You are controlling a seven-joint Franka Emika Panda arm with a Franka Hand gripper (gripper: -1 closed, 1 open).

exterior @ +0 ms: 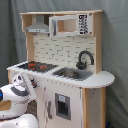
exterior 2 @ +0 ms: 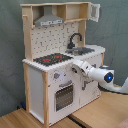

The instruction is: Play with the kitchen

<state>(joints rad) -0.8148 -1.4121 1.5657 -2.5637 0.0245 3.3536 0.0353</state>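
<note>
Looking at both exterior views, we see the kitchen (exterior: 65, 75) (exterior 2: 60, 60), a white and light-wood toy unit, standing upright in front of a grey curtain (exterior: 115, 45). In the second exterior view it stands on a light wooden tabletop (exterior 2: 100, 112).

Along its counter (exterior: 100, 79), the black-and-red stovetop (exterior: 35, 65) (exterior 2: 52, 59) takes one end and the sink (exterior: 72, 73) (exterior 2: 82, 50) sits beside it, with the black faucet (exterior: 85, 59) (exterior 2: 74, 39) curving up at the counter's back edge behind the sink. Above the stovetop hangs the grey hood (exterior: 37, 26) (exterior 2: 49, 21), and an upper shelf (exterior: 65, 25) (exterior 2: 75, 11) runs beside it under the top board. A tiled back panel (exterior: 60, 50) fills the space between counter and shelf.

On the front, below the stovetop, we see the oven door (exterior 2: 64, 95) with a dark window, and knobs (exterior 2: 57, 76) just above it.

The white arm (exterior: 17, 95) (exterior 2: 100, 75) reaches toward the front of the unit, just under the counter's front edge. In the second exterior view its end meets the front panel near the knobs, at the gripper (exterior 2: 75, 66). The fingers are closed, but we cannot tell whether they touch a knob.
</note>
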